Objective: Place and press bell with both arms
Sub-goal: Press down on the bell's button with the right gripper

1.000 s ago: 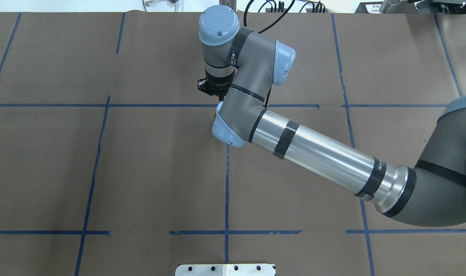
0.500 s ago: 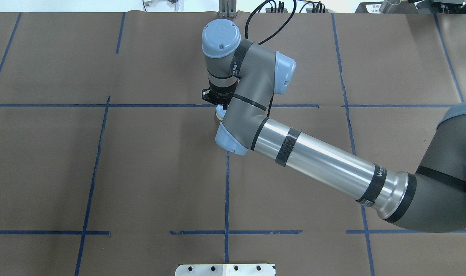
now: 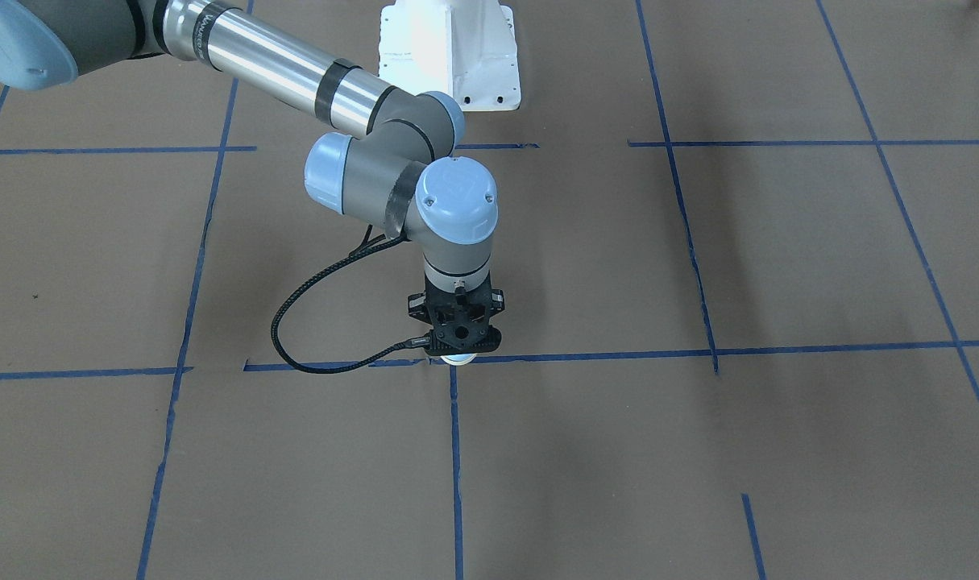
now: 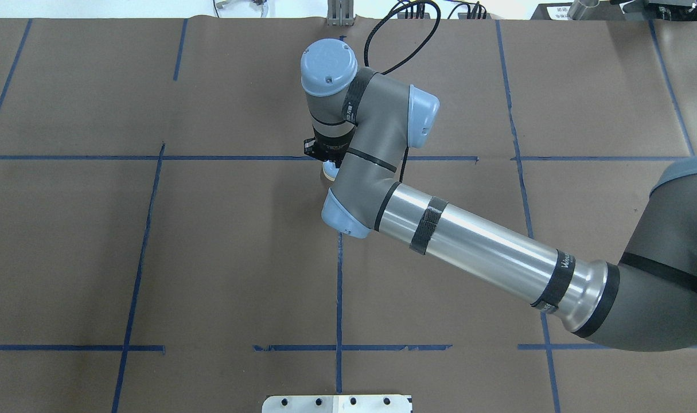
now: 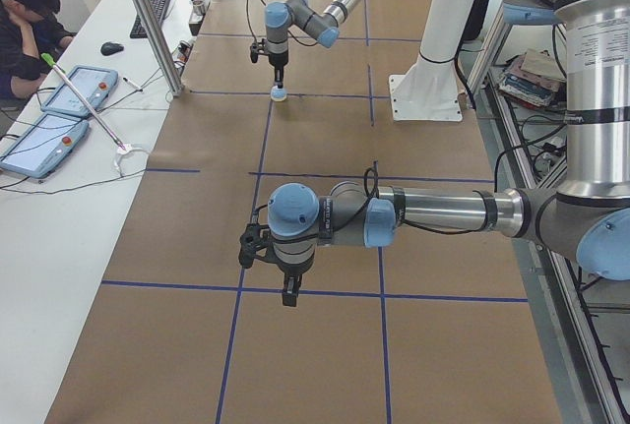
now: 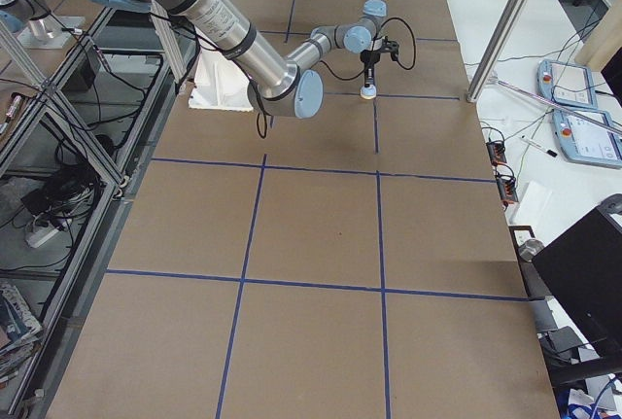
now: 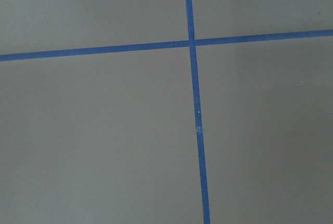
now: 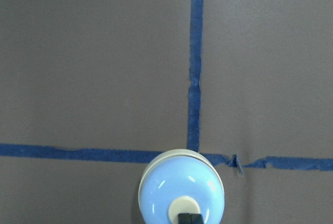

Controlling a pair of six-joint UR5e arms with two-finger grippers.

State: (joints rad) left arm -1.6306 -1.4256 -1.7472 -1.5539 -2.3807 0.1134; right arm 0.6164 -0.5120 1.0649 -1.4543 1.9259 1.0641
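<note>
The light-blue bell (image 8: 181, 193) with cream base and button stands on the brown table at a blue tape crossing; it also shows in the front view (image 3: 458, 361) and in the overhead view (image 4: 329, 170). My right gripper (image 8: 190, 219) points straight down over it, fingers together, with the black tip on the cream button. It shows in the front view (image 3: 455, 351) too. My left gripper (image 5: 286, 294) hangs well above another tape line, far from the bell. It shows only in the left side view, so I cannot tell whether it is open or shut.
A white bolted pedestal (image 3: 449, 48) stands behind the bell on the robot's side. A black cable (image 3: 296, 338) loops off the right wrist. A metal post (image 5: 148, 21) and a white side table with tablets (image 5: 69, 90) and an operator (image 5: 25, 11) lie beyond.
My right wrist has come down towards the table and shifted slightly nearer. The bell's edge, hidden a second ago, now shows beneath the gripper.
</note>
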